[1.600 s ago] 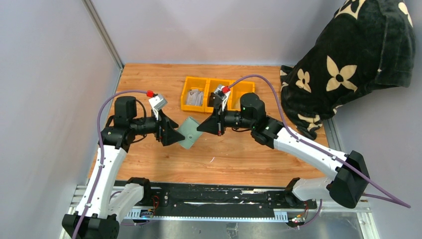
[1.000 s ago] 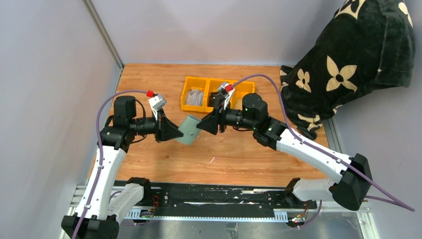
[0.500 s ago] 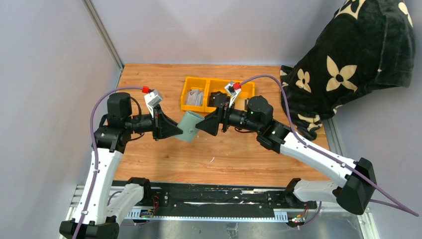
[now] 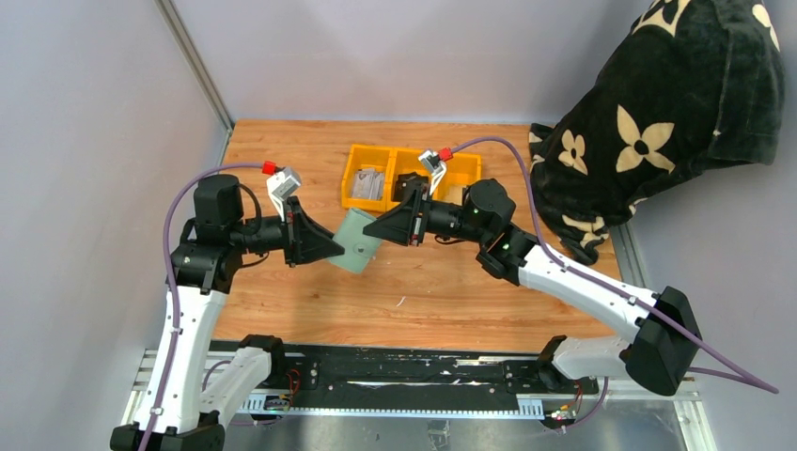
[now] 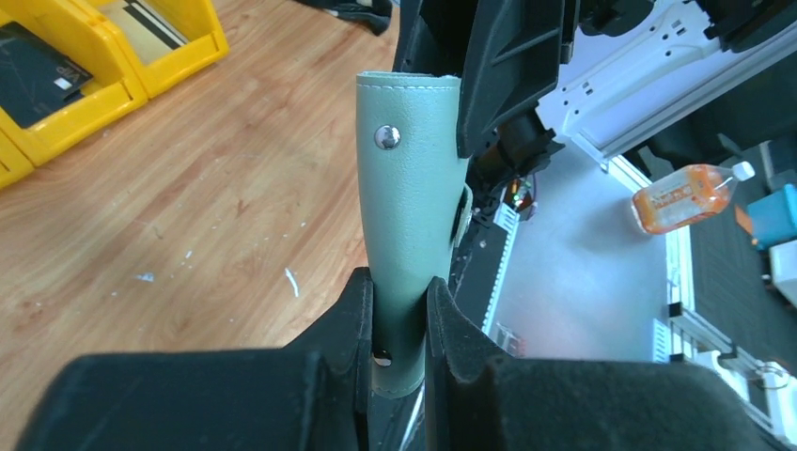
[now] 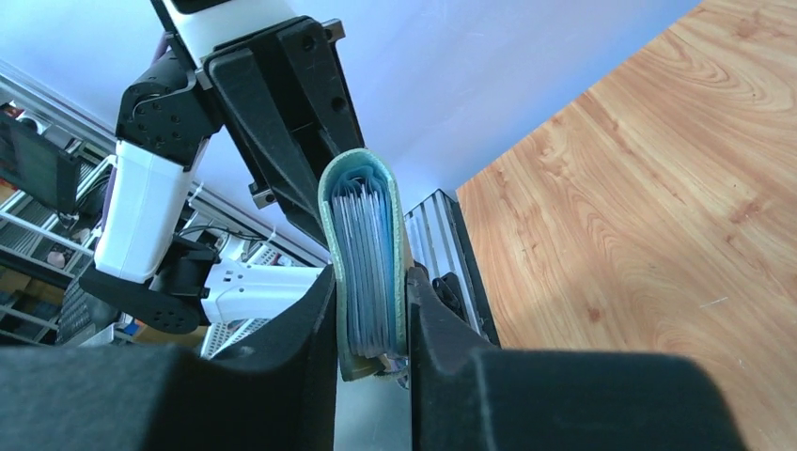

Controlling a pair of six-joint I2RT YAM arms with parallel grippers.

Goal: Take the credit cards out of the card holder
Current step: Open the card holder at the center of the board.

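Note:
The sage-green card holder [image 4: 355, 242] hangs folded above the wooden table, between both arms. My left gripper [image 4: 338, 248] is shut on its lower end; in the left wrist view the pads pinch the card holder [image 5: 410, 188] below its snap stud, at my left gripper [image 5: 399, 287]. My right gripper [image 4: 369, 235] is shut on the other end. In the right wrist view the card holder [image 6: 331, 216] shows its open edge. Blue-grey layers of credit cards [image 6: 365, 263] are packed inside, squeezed between the jaws of my right gripper [image 6: 372, 282].
A yellow three-compartment bin [image 4: 349, 178] stands behind the grippers, with grey flat cards [image 4: 367, 185] in its left compartment. A black cloth with cream flowers [image 4: 658, 103] is heaped at the right edge. Grey walls close the left and back sides.
My left gripper closed on the card holder while my right gripper held it in the air. My right gripper then opened and closed again on its free end.

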